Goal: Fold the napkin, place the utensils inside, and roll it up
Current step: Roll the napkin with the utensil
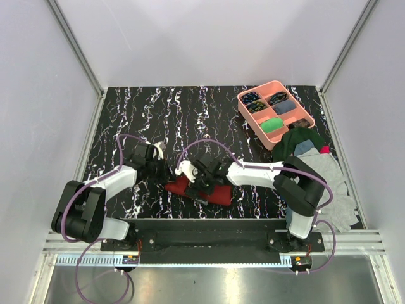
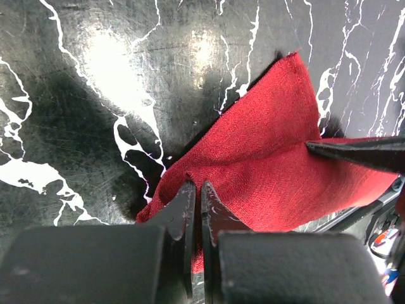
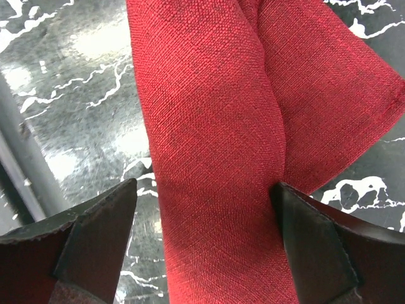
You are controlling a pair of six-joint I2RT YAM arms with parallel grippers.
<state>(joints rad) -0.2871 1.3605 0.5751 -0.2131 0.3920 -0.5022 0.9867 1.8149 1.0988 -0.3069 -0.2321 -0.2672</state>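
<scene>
The dark red napkin (image 1: 219, 195) lies as a narrow rolled or folded bundle near the table's front edge. My left gripper (image 1: 166, 172) is at its left end; in the left wrist view the gripper (image 2: 195, 185) has its jaws pressed together on an edge of the napkin (image 2: 266, 152). My right gripper (image 1: 202, 180) is over the bundle's middle. In the right wrist view the gripper (image 3: 202, 190) is open, with its fingers on either side of the napkin (image 3: 209, 139). A right finger (image 2: 361, 152) shows in the left wrist view. No utensils are in view.
A pink compartment tray (image 1: 243, 109) with small items stands at the back right. A pile of green, blue and grey clothes (image 1: 319, 168) lies along the right side. The marbled table's front rail (image 1: 209, 221) runs just below the napkin.
</scene>
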